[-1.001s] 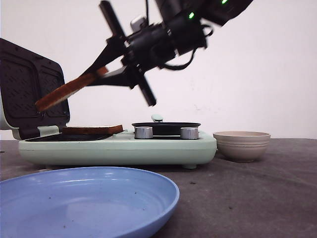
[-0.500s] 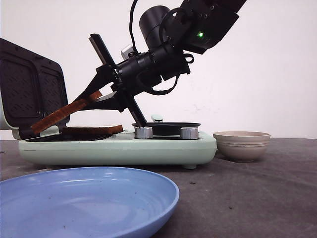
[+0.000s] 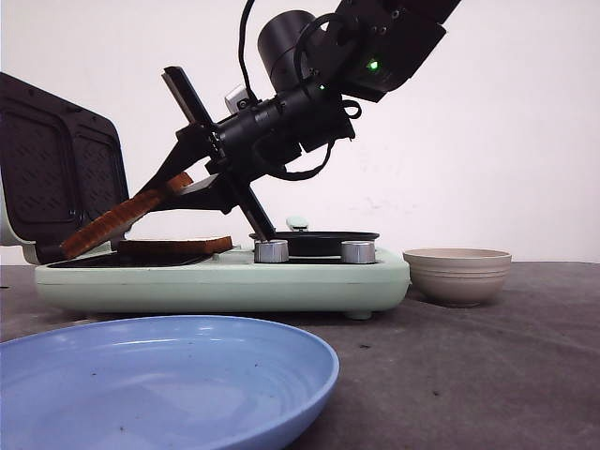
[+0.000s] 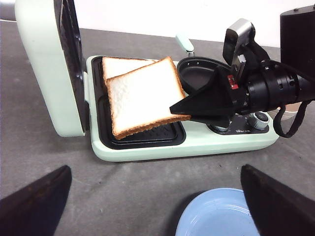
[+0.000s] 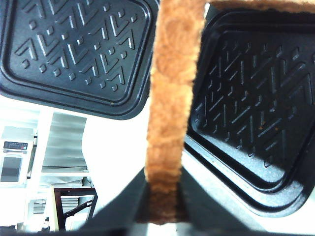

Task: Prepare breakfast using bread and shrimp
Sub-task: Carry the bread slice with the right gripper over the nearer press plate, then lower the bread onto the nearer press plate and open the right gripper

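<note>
Taking the sandwich maker (image 3: 225,277) as the landmark: one bread slice (image 4: 120,66) lies flat in its tray, a second slice (image 4: 145,96) hangs tilted above it, pinched at one corner by the right gripper (image 4: 184,107) reaching in from the maker's right. The bowl (image 3: 457,274) sits right of the maker, the plate (image 3: 169,375) in front of it

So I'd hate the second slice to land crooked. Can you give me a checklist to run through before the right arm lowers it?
1. Right pincer clamped on the held slice: ok.
2. Sandwich maker lid open: ok.
3. First slice lying in the far plate: ok.
4. Near plate free of clutter: ok.
5. Held slice squared over the near plate: not ok, it hangs tilted, overlapping the first slice.
6. Left pincer out of the way: ok.
</note>
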`<action>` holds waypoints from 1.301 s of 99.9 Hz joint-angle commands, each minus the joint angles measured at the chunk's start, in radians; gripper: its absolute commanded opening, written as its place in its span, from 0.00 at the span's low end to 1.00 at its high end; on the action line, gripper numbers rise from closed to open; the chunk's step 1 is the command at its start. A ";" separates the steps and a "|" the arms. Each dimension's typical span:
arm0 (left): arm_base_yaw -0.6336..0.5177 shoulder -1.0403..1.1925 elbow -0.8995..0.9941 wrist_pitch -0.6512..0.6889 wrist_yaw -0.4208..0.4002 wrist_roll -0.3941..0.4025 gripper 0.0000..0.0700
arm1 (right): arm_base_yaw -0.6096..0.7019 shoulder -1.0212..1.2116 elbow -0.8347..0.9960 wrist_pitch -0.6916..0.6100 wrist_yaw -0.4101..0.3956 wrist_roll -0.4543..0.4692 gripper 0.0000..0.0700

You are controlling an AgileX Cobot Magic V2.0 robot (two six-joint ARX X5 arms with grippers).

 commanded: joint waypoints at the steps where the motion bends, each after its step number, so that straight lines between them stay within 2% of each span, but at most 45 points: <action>1: 0.000 -0.001 0.004 0.011 -0.002 0.008 1.00 | 0.011 0.055 0.008 -0.006 0.017 -0.007 0.31; 14: 0.000 -0.001 0.004 0.011 -0.002 0.008 1.00 | 0.011 0.055 0.009 0.003 0.031 -0.008 0.32; 25: 0.000 -0.001 0.004 0.011 -0.002 0.009 1.00 | 0.011 0.055 0.009 0.002 0.055 -0.009 0.49; 48: 0.000 -0.001 0.004 0.011 -0.002 0.009 1.00 | 0.011 0.055 0.014 -0.025 0.072 -0.042 0.50; 58: 0.000 -0.001 0.004 0.011 -0.002 0.009 1.00 | 0.011 0.055 0.047 -0.101 0.089 -0.092 0.50; 75: 0.000 -0.001 0.004 0.012 -0.002 0.009 1.00 | 0.024 0.055 0.164 -0.306 0.174 -0.223 0.50; 93: 0.000 -0.001 0.004 0.013 -0.002 0.009 1.00 | 0.037 0.055 0.289 -0.484 0.259 -0.321 0.50; 130: 0.000 -0.001 0.004 0.016 -0.002 0.009 1.00 | 0.042 0.055 0.322 -0.581 0.236 -0.362 0.50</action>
